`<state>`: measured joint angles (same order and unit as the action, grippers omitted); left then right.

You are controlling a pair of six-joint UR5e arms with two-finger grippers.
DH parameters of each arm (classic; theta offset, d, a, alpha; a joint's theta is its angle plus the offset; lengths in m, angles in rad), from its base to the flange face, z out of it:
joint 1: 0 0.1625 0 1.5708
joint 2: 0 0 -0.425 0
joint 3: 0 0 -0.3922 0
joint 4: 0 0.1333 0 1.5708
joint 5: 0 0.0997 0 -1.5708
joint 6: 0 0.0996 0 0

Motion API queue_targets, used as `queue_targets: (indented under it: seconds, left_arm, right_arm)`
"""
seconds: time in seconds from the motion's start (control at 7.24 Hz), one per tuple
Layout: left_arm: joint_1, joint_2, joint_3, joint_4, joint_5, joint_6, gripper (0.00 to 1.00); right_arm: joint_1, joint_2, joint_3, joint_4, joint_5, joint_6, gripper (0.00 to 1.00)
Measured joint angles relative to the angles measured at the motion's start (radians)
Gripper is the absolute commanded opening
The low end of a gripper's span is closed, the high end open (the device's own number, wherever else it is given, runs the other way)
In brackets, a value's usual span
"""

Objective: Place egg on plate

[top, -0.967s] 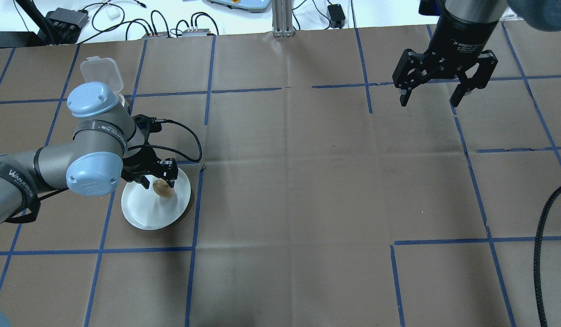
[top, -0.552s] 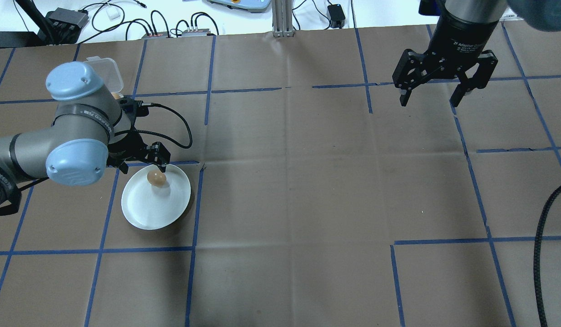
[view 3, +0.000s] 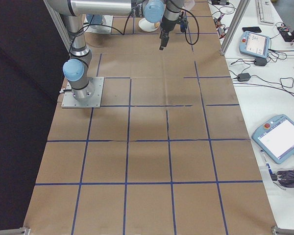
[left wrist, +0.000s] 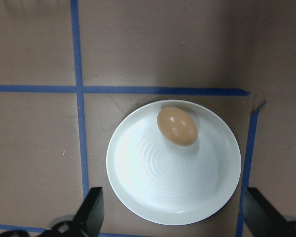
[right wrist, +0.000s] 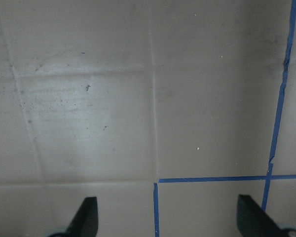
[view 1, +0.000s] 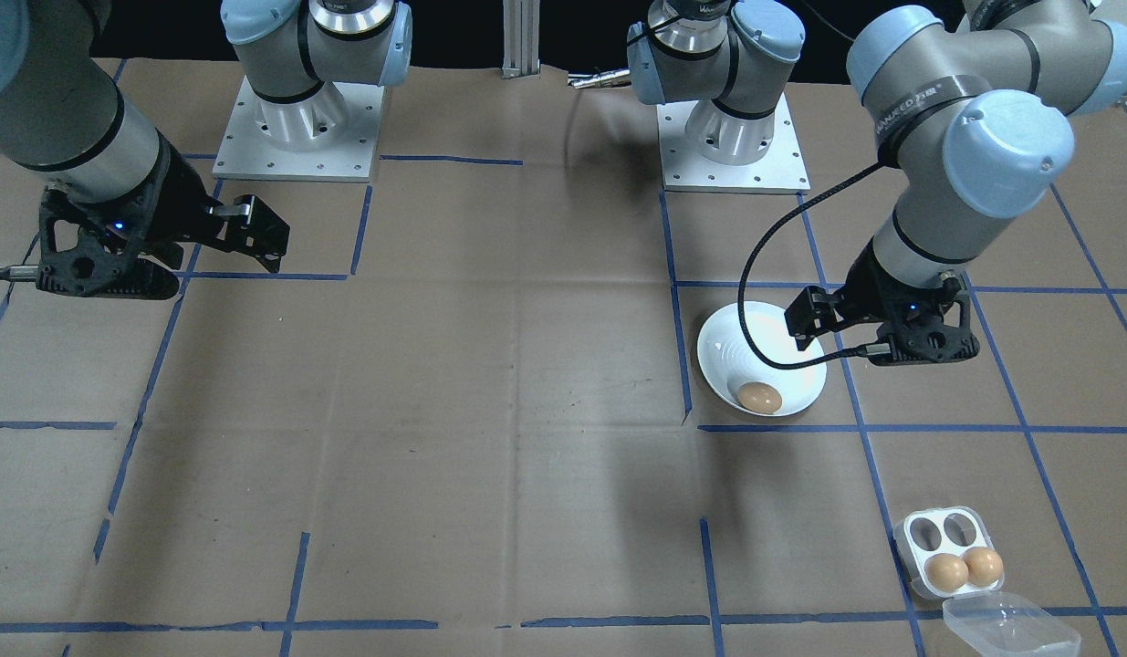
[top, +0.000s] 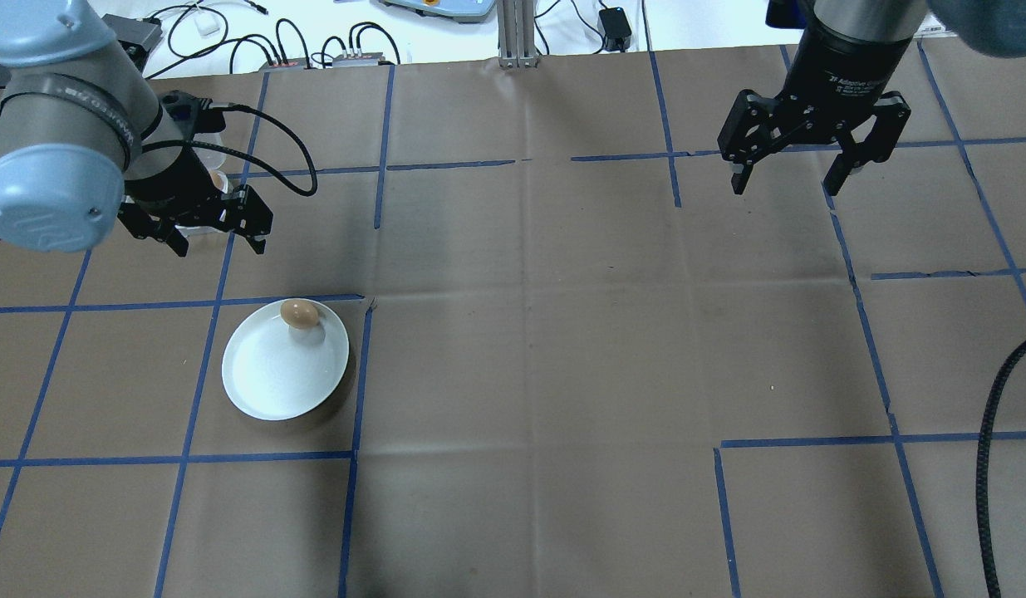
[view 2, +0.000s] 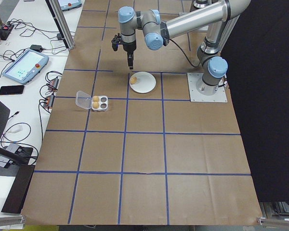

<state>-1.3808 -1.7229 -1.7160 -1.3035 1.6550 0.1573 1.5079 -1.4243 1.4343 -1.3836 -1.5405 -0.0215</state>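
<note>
A brown egg (top: 300,314) lies free on the round white plate (top: 272,378), close to its far rim. From the front, the egg (view 1: 760,397) rests at the plate's (view 1: 736,351) near edge. My left gripper (top: 220,241) hangs open and empty above the table, beyond the plate and to its left, clear of the egg. Its wrist view looks straight down on the egg (left wrist: 177,126) and plate (left wrist: 172,182), with both fingers (left wrist: 91,215) spread wide. My right gripper (top: 785,187) hovers open and empty at the far right over bare paper.
A small square egg tray (view 1: 928,531) holding two eggs sits beyond the plate, with a clear plastic lid (view 1: 1001,625) beside it. My left arm mostly hides the tray in the overhead view. Cables and boxes line the table's far edge. A black cable (top: 990,465) hangs at right.
My left gripper has lifted off the plate and moved away toward the far left, leaving the egg behind. The egg has shifted toward the plate's far rim. The right arm is unmoved.
</note>
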Motion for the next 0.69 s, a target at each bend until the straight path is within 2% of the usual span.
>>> queue_targets:
  seconds: [0.28, 0.69]
  left_arm:
    - [0.051, -0.1, 0.124, -0.008, 0.014, 0.017, 1.0]
    - [0.147, -0.221, 0.257, 0.001, 0.01, 0.415, 1.0]
  right_arm:
    - [0.0, 0.0, 0.0, 0.0, 0.0, 0.0, 1.0]
    - [0.0, 0.0, 0.0, 0.0, 0.0, 0.0, 1.0]
